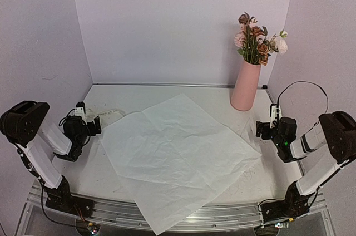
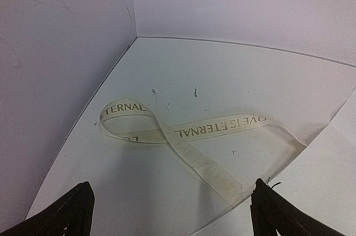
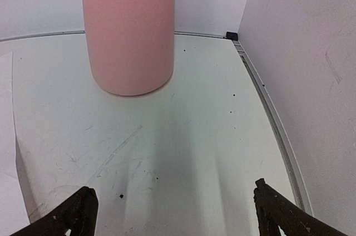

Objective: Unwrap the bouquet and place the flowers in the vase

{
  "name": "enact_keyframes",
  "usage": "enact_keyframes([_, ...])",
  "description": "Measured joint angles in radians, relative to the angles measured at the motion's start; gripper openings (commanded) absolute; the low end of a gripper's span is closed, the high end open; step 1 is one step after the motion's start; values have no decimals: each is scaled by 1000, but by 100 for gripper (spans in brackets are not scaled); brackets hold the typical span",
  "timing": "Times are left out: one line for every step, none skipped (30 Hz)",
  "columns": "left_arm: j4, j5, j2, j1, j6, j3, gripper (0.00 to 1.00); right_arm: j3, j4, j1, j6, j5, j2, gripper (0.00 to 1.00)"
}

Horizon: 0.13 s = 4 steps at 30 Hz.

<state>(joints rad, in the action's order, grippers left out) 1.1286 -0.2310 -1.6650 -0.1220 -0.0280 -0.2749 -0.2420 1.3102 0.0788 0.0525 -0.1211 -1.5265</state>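
The salmon-pink vase stands at the back right of the table, and the flowers, small pink, white and brownish roses, stick out of its mouth. The crinkled white wrapping paper lies spread flat in the middle. A cream printed ribbon lies loose at the left, just ahead of my left gripper, which is open and empty. My right gripper is open and empty too, low over the table with the vase's base ahead of it.
White walls close in the table at the back and both sides, with the left wall near my left gripper and the right wall near my right one. The paper's near corner hangs over the front rail.
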Motion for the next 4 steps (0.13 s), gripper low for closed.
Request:
enact_keyframes([0,0,0,1,0,0,100,0,0,0,0,0,0,98])
enact_keyframes([0,-1,0,1,0,0,100,0,0,0,0,0,0,98])
enact_keyframes([0,-1,0,1,-1,0,100,0,0,0,0,0,0,98])
enact_keyframes([0,-2,0,1,-1,0,100,-1,-1,0,0,1,0,98])
